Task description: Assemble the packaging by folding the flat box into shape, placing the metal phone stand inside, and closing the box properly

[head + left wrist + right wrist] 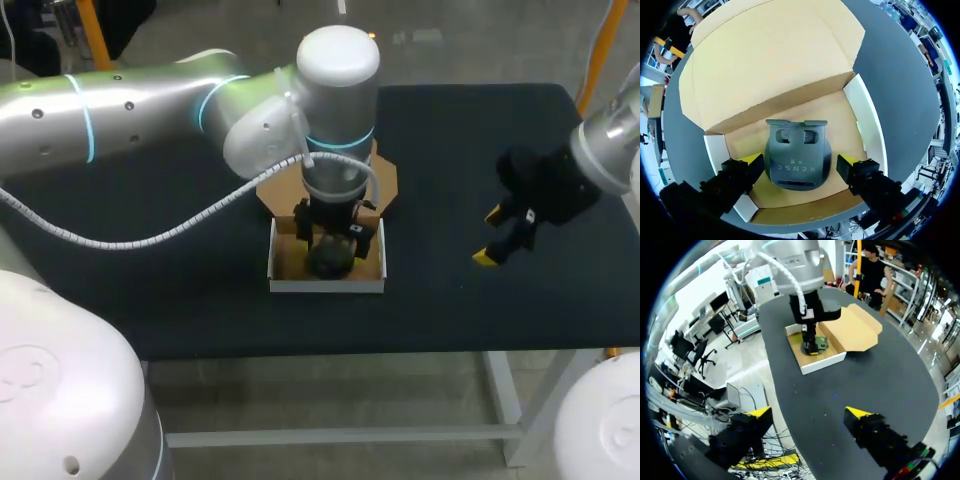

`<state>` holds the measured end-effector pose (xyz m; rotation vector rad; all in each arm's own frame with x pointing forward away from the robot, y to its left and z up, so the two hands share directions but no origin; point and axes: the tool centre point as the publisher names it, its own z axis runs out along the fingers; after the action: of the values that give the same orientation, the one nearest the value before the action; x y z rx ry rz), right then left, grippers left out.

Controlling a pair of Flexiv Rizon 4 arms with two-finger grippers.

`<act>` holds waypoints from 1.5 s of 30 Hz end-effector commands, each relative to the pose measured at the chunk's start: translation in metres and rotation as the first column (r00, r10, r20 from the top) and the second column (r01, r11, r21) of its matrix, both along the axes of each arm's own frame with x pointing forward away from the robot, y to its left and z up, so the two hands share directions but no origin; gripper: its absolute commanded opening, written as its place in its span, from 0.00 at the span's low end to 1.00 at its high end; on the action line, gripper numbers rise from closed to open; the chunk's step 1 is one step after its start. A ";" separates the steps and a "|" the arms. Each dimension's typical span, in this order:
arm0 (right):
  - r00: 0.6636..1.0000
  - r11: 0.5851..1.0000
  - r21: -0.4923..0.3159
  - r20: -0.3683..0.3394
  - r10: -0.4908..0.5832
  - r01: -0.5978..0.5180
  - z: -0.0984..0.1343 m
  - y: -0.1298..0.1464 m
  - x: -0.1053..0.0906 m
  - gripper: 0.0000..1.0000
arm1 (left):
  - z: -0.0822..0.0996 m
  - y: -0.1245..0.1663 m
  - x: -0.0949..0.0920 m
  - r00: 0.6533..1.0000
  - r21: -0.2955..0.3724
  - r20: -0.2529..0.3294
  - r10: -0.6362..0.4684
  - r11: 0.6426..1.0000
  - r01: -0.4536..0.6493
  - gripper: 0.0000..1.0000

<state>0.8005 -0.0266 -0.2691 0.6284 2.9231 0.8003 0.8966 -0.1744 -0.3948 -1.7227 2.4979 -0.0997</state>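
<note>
A white-walled cardboard box [325, 286] stands folded into shape at the table's middle, its brown lid [386, 183] lying open behind it. The dark metal phone stand [797, 160] lies flat on the box floor. My left gripper [800, 165] is down inside the box, open, one yellow tip on each side of the stand with a thin gap at each side. In the head view most of the stand shows between the left gripper's fingers. My right gripper [500, 238] hangs open and empty above the table's right part, well away from the box [825, 360].
The black table [450, 130] carries only the box. The raised box walls [867, 125] stand close outside the left fingers, and the open lid [770, 55] lies ahead of them. The table's front edge runs just in front of the box.
</note>
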 end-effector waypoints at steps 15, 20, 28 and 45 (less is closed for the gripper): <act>1.000 1.000 0.004 -0.002 0.004 -0.004 0.001 -0.001 0.000 1.00 | 0.013 0.002 -0.018 0.978 -0.041 0.023 0.210 0.977 -0.209 1.00; 1.000 1.000 0.004 -0.002 0.004 -0.004 0.001 -0.001 0.000 1.00 | 0.014 0.001 -0.022 0.974 -0.039 0.026 0.226 0.974 -0.225 1.00; 1.000 1.000 0.004 -0.002 0.004 -0.004 0.001 -0.001 0.000 1.00 | 0.008 -0.001 -0.029 0.964 -0.037 0.025 0.263 0.964 -0.262 1.00; 1.000 1.000 0.004 -0.002 0.004 -0.004 0.001 -0.001 0.000 1.00 | 0.000 0.000 -0.052 0.951 -0.017 -0.002 0.310 0.951 -0.310 1.00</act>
<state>0.8005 -0.0267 -0.2690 0.6288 2.9232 0.7996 0.8470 -0.1725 -0.3977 -2.0986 2.2047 -0.1003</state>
